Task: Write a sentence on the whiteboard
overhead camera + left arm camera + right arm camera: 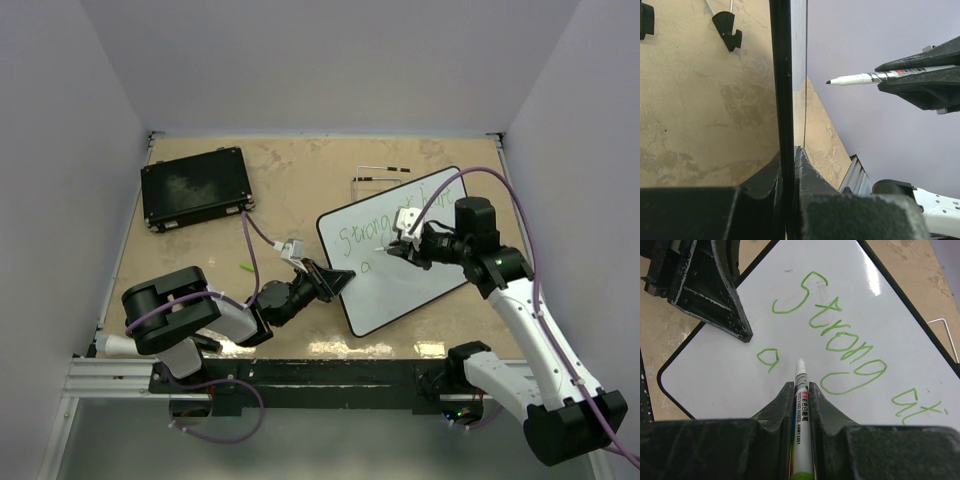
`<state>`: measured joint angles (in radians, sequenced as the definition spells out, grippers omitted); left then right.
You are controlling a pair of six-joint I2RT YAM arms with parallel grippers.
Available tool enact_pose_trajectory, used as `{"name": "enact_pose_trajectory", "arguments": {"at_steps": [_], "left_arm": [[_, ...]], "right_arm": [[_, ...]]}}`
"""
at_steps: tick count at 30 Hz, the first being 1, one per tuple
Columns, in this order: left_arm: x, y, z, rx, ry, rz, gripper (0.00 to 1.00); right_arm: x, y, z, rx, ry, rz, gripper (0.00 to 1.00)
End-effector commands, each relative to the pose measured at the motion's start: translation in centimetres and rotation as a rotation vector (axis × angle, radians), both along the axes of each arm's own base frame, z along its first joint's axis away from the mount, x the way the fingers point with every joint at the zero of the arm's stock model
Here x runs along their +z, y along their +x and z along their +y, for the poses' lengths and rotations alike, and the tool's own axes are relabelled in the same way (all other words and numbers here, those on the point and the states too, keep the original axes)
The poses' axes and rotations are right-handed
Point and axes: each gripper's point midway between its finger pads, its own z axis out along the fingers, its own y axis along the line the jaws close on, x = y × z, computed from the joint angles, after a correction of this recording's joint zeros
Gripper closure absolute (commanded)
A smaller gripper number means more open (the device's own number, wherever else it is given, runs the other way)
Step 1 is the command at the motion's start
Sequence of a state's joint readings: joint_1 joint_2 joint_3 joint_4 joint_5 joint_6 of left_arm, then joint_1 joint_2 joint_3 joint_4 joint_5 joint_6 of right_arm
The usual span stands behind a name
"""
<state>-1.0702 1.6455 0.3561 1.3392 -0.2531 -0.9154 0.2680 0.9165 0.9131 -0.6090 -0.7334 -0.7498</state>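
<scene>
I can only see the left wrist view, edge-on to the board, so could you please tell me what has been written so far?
Observer: The glossy white rectangular whiteboard carries green handwritten words on its top line, reading "Strong at heart".
Operator: Thank you. Has a second line been started?
Observer: Yes, a single green letter "a" sits under the "St".
Operator: And where does the pen point?
Observer: The slim white marker pen, gripped in the right claw, aims its tip just right of that "a".
</scene>
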Motion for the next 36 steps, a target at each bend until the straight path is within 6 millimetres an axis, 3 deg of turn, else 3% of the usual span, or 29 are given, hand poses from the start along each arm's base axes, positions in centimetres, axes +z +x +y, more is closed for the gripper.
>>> {"name": "enact_pose_trajectory", "arguments": {"at_steps": [1,24,36], "left_arm": [[1.6,0.0,0.0,0.000,0.004,-0.121,1.00],[1.9,-0.1,-0.4,-0.016,-0.004,-0.127,1.00],[1.9,-0.1,-0.2,-0.011,-0.005,-0.128,1.00]], "right_arm": [[-0.5,0.6,0.2,-0.006,0.011,0.004,1.00],[-1.7,1.3,0.9,-0.005,0.021,0.038,1.00],[-3.0,0.3,0.7,0.025,-0.026,0.069,1.00]]}}
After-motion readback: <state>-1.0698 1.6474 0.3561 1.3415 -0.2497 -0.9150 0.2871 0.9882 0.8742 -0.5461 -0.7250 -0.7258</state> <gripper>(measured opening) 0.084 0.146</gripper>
